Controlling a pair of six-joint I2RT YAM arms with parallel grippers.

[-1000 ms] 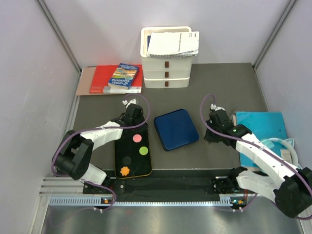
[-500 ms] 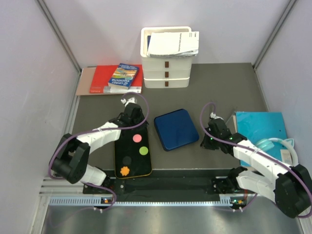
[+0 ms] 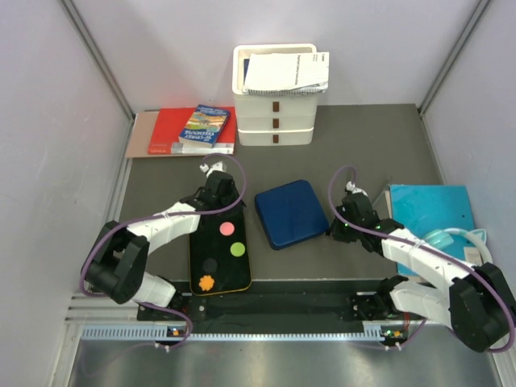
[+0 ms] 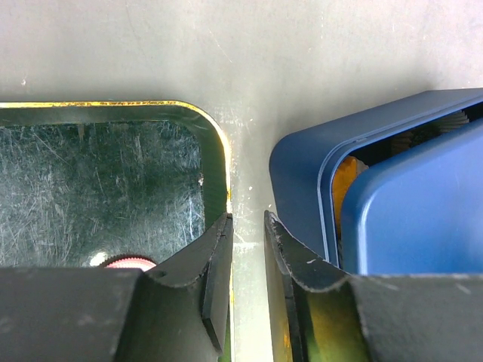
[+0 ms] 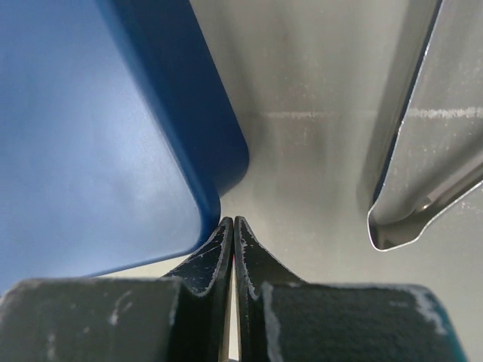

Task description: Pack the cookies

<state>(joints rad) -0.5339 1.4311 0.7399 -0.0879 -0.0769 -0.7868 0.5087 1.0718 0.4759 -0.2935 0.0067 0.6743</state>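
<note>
across the desk [image 3: 363,145], your right arm has swung in on the blue tin [image 3: 292,214], the right gripper [image 5: 233,224] jaws pressed shut at a corner of it. the left gripper [image 4: 247,226] jaws have eased narrowly apart astride the rim of the black tray [image 3: 235,270], holding nothing. four cookies [image 3: 237,249] lie on that tray unpacked, so the tin looks next. only the left wrist view shows the lid [image 4: 423,219] ajar, something orange [image 4: 343,177] inside.

Left arm [image 3: 153,230], right arm [image 3: 419,258]: white shells, black joints, looping purple cables [image 3: 242,173]; black scuffed gripper fingers [image 4: 215,279].
</note>
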